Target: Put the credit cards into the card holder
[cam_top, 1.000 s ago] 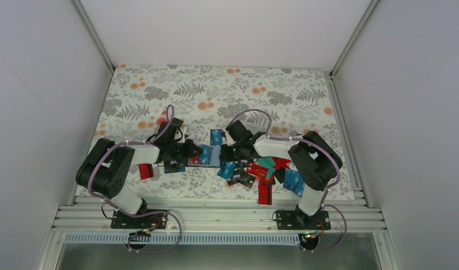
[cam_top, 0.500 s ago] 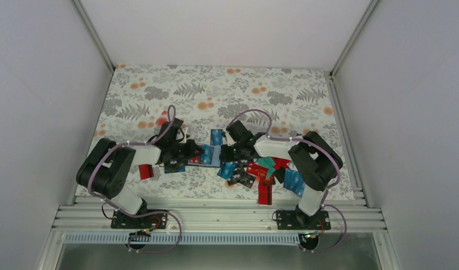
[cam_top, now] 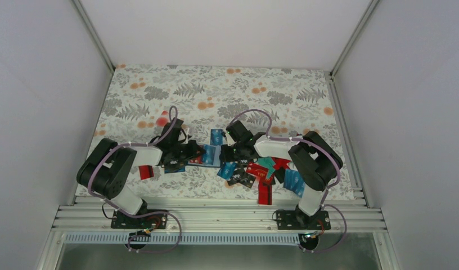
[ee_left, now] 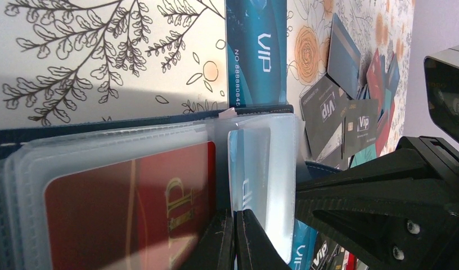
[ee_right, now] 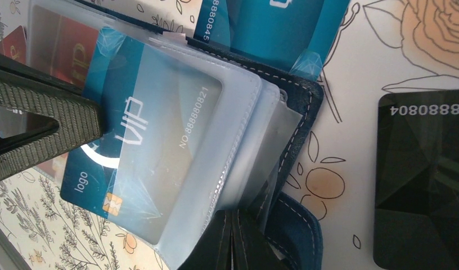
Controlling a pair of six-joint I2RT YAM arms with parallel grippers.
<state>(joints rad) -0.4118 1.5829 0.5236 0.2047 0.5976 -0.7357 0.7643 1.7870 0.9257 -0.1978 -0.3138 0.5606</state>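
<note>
Navy card holder, teal card, floral tablecloth

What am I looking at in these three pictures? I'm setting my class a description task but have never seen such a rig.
Two robot arms are bolted side by side, each ending in a two-finger gripper. The wide picture looks down from above and behind them; the other two come from cameras on the wrists. Loose credit cards lie on the floral tablecloth. Between the arms sits an open navy card holder with clear sleeves, a red card in one. The left gripper appears to pinch a blue VIP card, half inside a sleeve; the right gripper pinches the holder's sleeves.
</note>
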